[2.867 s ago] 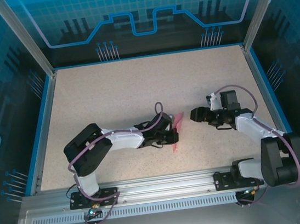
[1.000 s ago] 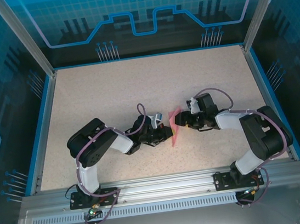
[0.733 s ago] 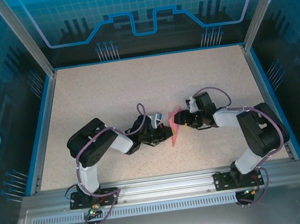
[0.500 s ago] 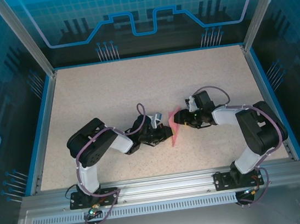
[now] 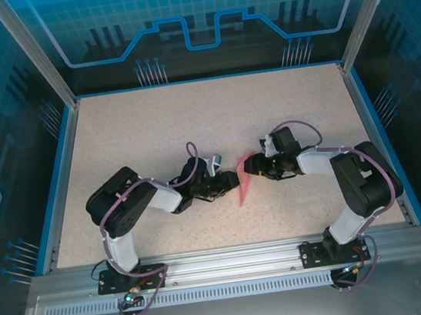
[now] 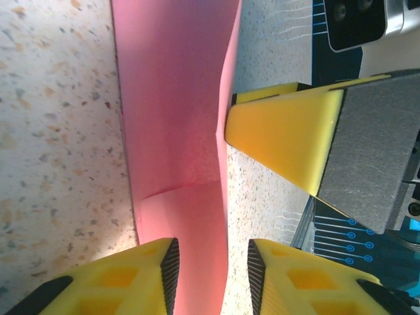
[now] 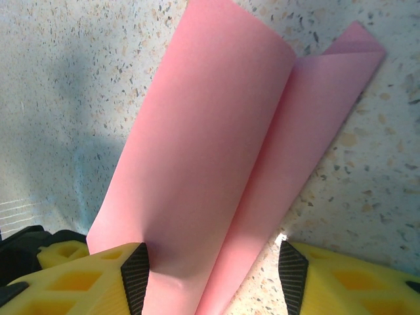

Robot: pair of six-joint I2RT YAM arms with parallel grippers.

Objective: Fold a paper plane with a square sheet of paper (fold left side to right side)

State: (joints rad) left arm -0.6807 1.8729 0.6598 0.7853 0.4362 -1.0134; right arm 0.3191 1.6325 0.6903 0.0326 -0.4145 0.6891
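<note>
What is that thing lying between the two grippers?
A folded pink paper, lying on the speckled table between the left gripper and the right gripper, seen from the top camera.

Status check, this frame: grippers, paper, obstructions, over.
Left gripper open, jaws astride pink paper. Right gripper open, also astride it. Paper part-folded on table, one flap curling up. Grippers nearly nose to nose over it.
</note>
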